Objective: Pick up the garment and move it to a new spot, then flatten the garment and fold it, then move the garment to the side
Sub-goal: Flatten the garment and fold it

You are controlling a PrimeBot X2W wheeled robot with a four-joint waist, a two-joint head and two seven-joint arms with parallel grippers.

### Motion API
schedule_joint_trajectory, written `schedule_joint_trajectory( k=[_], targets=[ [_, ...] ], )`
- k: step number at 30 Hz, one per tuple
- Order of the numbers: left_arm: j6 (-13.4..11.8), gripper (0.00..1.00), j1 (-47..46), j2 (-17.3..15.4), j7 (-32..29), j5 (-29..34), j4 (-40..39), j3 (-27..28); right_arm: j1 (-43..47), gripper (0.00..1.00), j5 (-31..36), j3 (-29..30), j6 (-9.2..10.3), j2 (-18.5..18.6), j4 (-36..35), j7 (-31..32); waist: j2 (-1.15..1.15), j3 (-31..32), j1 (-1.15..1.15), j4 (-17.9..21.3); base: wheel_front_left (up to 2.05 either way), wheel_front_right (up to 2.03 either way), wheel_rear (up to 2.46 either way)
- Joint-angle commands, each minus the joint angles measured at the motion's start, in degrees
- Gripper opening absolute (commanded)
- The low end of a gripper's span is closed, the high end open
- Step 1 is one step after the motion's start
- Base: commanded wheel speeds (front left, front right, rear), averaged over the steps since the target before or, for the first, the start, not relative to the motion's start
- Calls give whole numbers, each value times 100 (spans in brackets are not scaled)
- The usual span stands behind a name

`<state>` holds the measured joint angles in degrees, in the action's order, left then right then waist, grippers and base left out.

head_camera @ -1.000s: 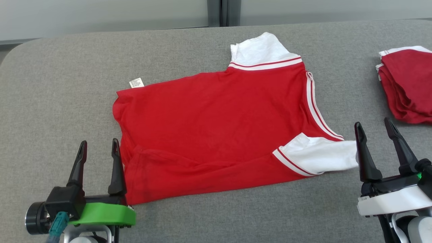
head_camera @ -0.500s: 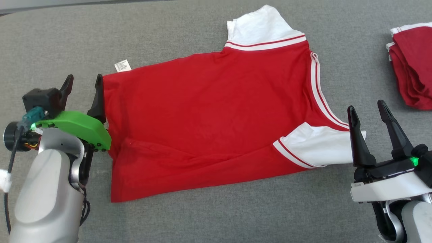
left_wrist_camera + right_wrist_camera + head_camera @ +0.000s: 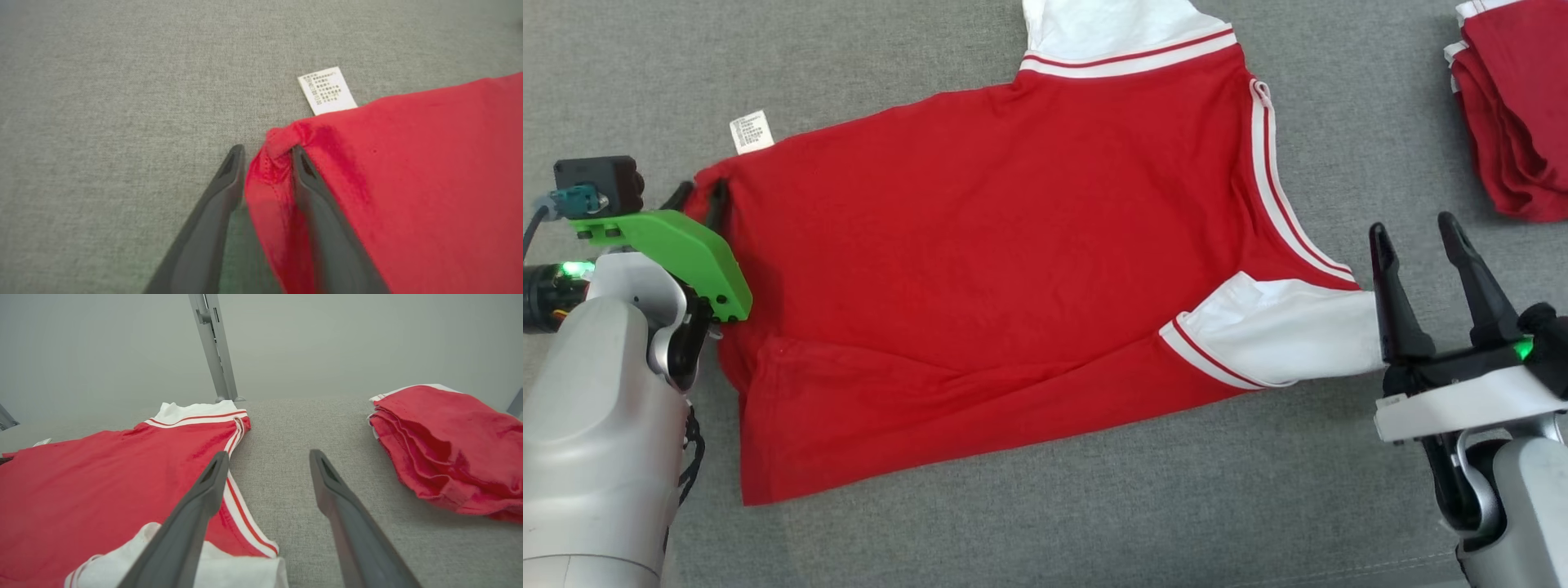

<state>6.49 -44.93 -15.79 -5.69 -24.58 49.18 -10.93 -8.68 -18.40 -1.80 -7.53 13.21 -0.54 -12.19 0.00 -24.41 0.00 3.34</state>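
Crosswise, red garment (image 3: 1013, 245) flat, neckline rightward, left jaws pinching its hem corner, right jaws spread.

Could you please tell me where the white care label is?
The care label lies at the head view's upper left, on the grey surface, sticking out at a corner of the garment, just beyond the left gripper.

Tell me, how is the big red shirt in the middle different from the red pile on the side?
The red shirt lies spread out flat with its white sleeves showing; the red pile is folded into stacked layers. The red shirt covers far more of the grey surface than the red pile. The left gripper pinches a bunched corner of the red shirt; nothing touches the red pile. Both are red with white trim.
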Motion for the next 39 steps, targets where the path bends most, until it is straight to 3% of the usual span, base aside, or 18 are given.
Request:
schedule_joint_trajectory(
  k=[1,10,24,39],
  targets=[
    [21,0,-27,-16,-12,-40,192,-38,-212,100,-100,17,10,71,105,4,0,-49,0,16,0,0,0],
    [84,0,-451,206,482,-129,505,-300,-1628,100,-666,-329,10,654,1109,341,0,-280,0,-304,0,0,0],
    [110,0,-1090,894,1026,-334,299,-1107,-4273,100,-1335,-1355,10,1482,2935,1063,0,-1164,0,-1440,0,0,0],
    [92,0,-1325,1067,1342,-883,270,-1957,-6183,100,-1675,-2491,10,1848,4292,2344,0,-1413,0,-2013,0,0,0]
  ],
)
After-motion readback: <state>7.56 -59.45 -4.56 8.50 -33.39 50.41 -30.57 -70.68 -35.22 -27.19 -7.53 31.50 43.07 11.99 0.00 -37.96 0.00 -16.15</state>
